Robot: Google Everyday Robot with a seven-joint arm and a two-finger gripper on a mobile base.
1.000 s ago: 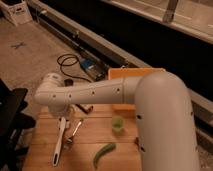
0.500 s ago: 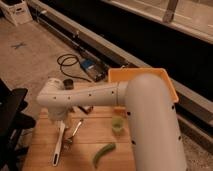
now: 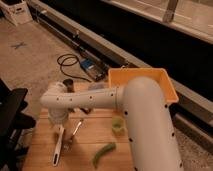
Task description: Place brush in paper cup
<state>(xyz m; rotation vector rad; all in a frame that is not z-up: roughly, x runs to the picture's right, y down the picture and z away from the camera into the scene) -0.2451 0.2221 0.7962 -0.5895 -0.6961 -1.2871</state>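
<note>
the gripper [image 3: 59, 119] hangs at the left of the frame, jaws spread wide. the brush [image 3: 58, 148] lies on the table [image 3: 37, 152] just below it, upper end right at the gripper.

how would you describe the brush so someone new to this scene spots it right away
Start at the wooden table under the white robot arm and look at its left part in the picture, just below where the gripper hangs. The brush is the long white stick lying there, longer and paler than the short metal fork beside it.
</note>
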